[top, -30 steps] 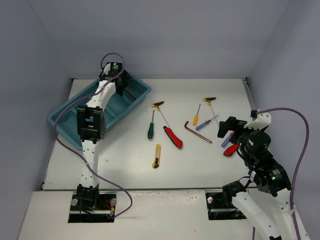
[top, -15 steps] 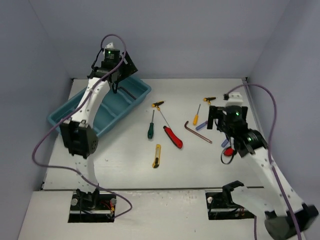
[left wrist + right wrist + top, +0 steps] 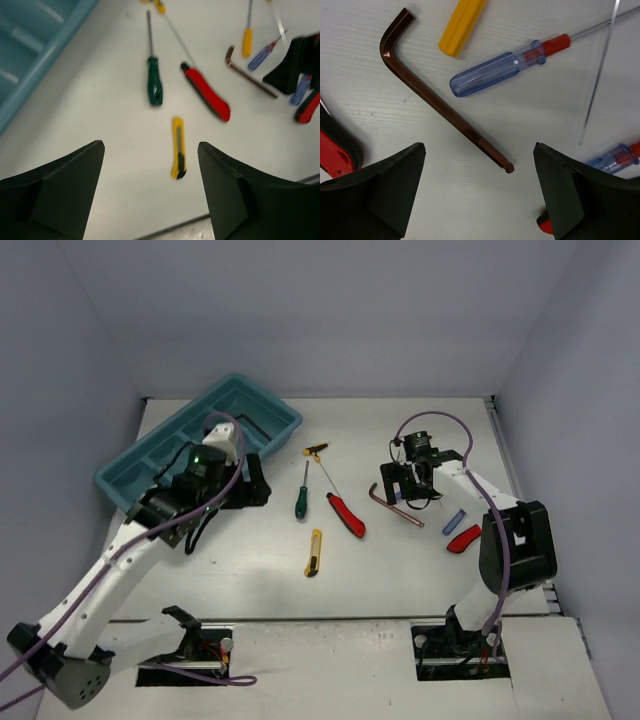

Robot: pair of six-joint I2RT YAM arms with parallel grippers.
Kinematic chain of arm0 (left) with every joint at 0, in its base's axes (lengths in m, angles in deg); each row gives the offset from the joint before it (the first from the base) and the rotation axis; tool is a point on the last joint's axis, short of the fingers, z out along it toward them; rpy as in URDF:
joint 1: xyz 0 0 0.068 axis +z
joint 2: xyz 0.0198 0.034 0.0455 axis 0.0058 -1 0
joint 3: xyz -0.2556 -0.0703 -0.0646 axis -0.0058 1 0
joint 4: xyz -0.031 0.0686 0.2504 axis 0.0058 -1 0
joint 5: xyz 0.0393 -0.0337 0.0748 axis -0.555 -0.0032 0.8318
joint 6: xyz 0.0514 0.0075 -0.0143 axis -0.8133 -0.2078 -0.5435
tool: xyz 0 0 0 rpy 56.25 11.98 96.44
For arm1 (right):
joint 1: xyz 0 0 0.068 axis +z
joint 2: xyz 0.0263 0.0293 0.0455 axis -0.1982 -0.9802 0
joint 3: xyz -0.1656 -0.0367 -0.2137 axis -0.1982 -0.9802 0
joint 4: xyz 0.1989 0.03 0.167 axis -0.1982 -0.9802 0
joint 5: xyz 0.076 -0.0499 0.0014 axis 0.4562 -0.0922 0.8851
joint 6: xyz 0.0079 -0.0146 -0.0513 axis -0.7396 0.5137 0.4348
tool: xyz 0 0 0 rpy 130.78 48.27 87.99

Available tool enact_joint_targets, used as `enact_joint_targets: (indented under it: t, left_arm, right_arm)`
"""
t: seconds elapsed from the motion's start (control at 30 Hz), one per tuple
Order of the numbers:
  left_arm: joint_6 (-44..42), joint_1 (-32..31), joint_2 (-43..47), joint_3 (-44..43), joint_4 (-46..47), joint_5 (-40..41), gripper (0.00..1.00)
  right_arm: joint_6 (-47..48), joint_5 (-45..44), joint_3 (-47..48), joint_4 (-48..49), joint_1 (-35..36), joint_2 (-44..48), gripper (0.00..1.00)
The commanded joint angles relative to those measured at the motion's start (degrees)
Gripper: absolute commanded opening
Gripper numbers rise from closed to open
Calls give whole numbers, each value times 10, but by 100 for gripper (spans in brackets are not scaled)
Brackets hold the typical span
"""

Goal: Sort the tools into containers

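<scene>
Barely begun: perhaps one dark tool (image 3: 262, 426) lies in the tray (image 3: 160, 425), the other tools (image 3: 345, 513) strewn right of it on the tabletop (image 3: 400, 570); left hand (image 3: 150, 150) open and empty, right hand (image 3: 479, 150) open over a hex key (image 3: 445, 115).

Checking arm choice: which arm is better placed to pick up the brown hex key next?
Right. The right claw, open, hovers over the hex key; the left claw, also open, sits beside the teal tray, far from it.
</scene>
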Motion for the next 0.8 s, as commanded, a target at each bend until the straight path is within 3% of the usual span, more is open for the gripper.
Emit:
enact_joint_targets:
  t: [0.0,0.13,0.37,0.6,0.77]
  left_arm:
    - [14,-4,125,30,-22,24,73]
    - [18,-4,180,30,-44,39,73]
    - [6,-4,175,9,-71,29,73]
    - [3,-4,147,3,-79,16,73]
    - [-1,-4,125,-9,-78,3,73]
  right_arm:
    - [29,32,23,12,-5,-33,85]
    - [24,37,15,23,-6,-69,81]
    - [-1,56,-7,51,-5,-95,76]
    - [-34,86,-19,55,7,-113,61]
    - [-67,96,-39,58,33,-119,40]
